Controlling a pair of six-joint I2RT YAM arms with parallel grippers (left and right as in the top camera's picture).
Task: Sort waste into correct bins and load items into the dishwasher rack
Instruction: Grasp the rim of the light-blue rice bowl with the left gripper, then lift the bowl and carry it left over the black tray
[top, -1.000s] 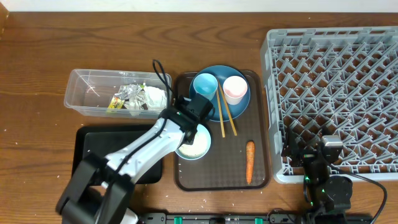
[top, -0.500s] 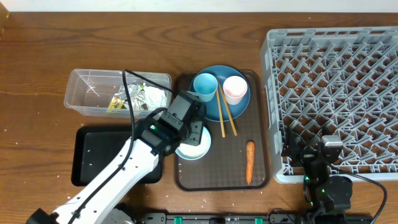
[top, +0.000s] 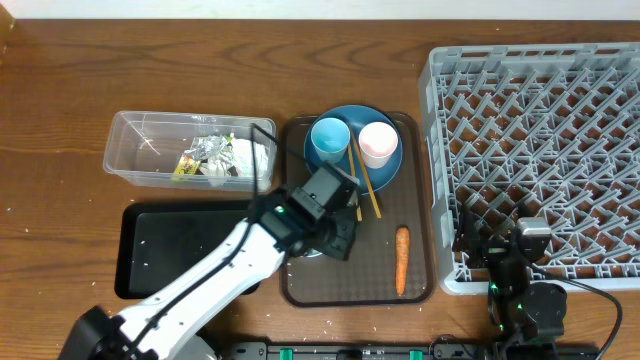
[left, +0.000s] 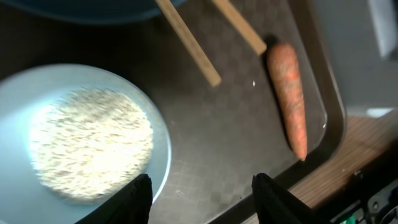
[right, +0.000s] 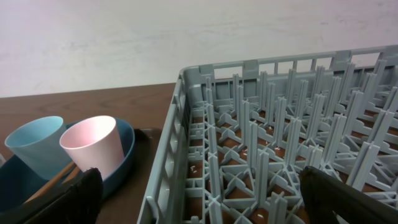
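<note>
My left gripper (left: 202, 200) is open above the brown serving tray (left: 236, 143), with nothing between its fingers. Its left finger (left: 138, 200) hangs by the rim of the white-and-light-blue bowl (left: 87, 140), which holds rice (left: 90, 143). The orange carrot (left: 288, 99) lies to the right, and the chopsticks (left: 186, 40) point in from above. From overhead, the left gripper (top: 340, 235) covers most of the bowl, and the carrot (top: 401, 260) lies apart from it. The light-blue cup (top: 330, 140) and pink cup (top: 377, 143) stand on the dark-blue plate (top: 385, 170). My right gripper (right: 211, 208) is open at the grey rack's (right: 280, 143) corner.
The clear tub (top: 150, 150) at the back left holds crumpled tissue (top: 250, 157) and the silver-and-yellow wrapper (top: 200, 155). The black tray (top: 170, 250) lies in front of it, partly under my left arm. The rack (top: 540, 150) fills the right side, with my right gripper (top: 520, 250) at its front edge.
My left arm has swung right and toward the front, from the tub's edge to over the bowl, nearer the carrot. The right arm has not moved.
</note>
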